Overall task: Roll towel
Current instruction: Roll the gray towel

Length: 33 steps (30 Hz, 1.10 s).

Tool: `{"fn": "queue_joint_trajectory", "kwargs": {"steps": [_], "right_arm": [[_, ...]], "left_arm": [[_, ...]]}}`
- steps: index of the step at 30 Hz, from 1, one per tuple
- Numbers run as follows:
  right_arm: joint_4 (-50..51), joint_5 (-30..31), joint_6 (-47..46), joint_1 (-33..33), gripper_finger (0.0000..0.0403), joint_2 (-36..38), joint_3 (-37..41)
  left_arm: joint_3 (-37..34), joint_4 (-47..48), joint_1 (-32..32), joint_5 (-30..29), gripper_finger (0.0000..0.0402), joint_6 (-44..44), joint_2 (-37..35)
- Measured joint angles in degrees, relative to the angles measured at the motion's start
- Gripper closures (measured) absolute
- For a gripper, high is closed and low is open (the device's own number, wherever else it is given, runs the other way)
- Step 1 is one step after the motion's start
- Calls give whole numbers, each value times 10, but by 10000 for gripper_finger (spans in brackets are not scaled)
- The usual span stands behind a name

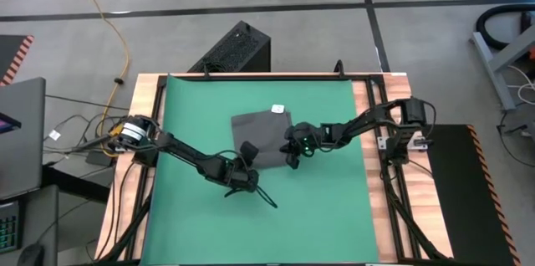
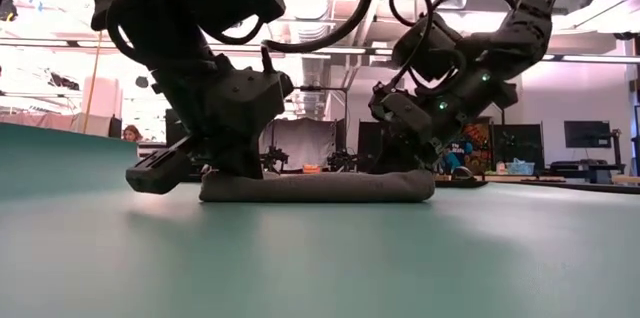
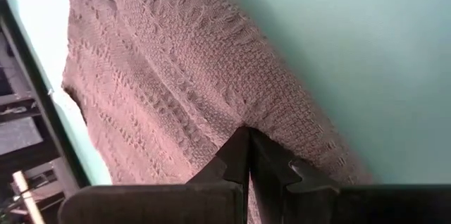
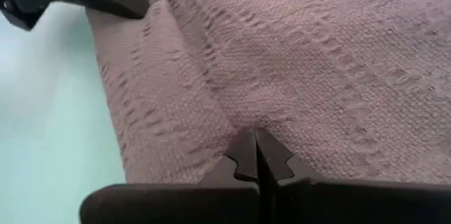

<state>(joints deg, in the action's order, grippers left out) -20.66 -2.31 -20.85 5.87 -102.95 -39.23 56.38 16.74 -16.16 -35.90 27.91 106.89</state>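
Observation:
The dark grey towel lies on the green mat, with its small white tag at the far edge. In the low view the towel's near edge shows as a thick, rounded band resting on the mat. My left gripper is shut and rests on the towel at its near left corner. My right gripper is shut and rests on it at its near right corner. Both stand low over the mat. My left gripper rests its two shut fingertips on the towel's near edge by the left corner, with no cloth between them. The fingers slant down from the table's left and far side. The towel lies on the mat. My right gripper presses its two shut fingertips on the towel's near edge by the right corner, with no cloth between them. The fingers slant down from the table's right. The towel lies on the mat, and one layer or several cannot be told.
The mat covers most of the wooden table, with bare green mat near, left and right of the towel. A black box stands on the floor beyond the far edge. Cables trail below the left arm.

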Motion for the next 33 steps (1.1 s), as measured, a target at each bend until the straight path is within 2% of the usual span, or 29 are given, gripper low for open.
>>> {"fn": "queue_joint_trajectory", "kwargs": {"steps": [4,8,11,13,15,17,19,21,24,27,30,33], "right_arm": [[-6,-4,-1,3,400,-19,0],[-11,-6,2,3,400,-21,0],[-18,-6,2,3,400,-21,0],[-17,-6,4,3,400,-22,0],[-17,-6,11,3,400,-22,0],[-17,-6,12,3,400,-22,0],[-18,-6,12,3,400,-22,1],[-19,-6,12,3,400,-22,1],[-20,-8,12,2,400,-22,1],[-21,-8,13,2,399,-23,1],[-21,-8,14,2,399,-23,1],[-21,-8,14,2,399,-23,1]], "left_arm": [[7,4,-8,-39,402,1,-13],[21,-4,-8,-51,402,-58,-58],[21,-2,-1,-50,402,-152,-90],[13,-20,11,-10,402,-261,-116],[-16,-88,26,72,402,-354,-139],[-63,-195,34,134,402,-392,-148],[-116,-293,38,165,402,-425,-150],[-172,-382,45,183,402,-493,-151],[-270,-525,51,168,402,-594,-150],[-346,-668,48,115,402,-651,-151],[-383,-708,49,97,402,-672,-150],[-372,-722,48,108,402,-655,-151]]}}
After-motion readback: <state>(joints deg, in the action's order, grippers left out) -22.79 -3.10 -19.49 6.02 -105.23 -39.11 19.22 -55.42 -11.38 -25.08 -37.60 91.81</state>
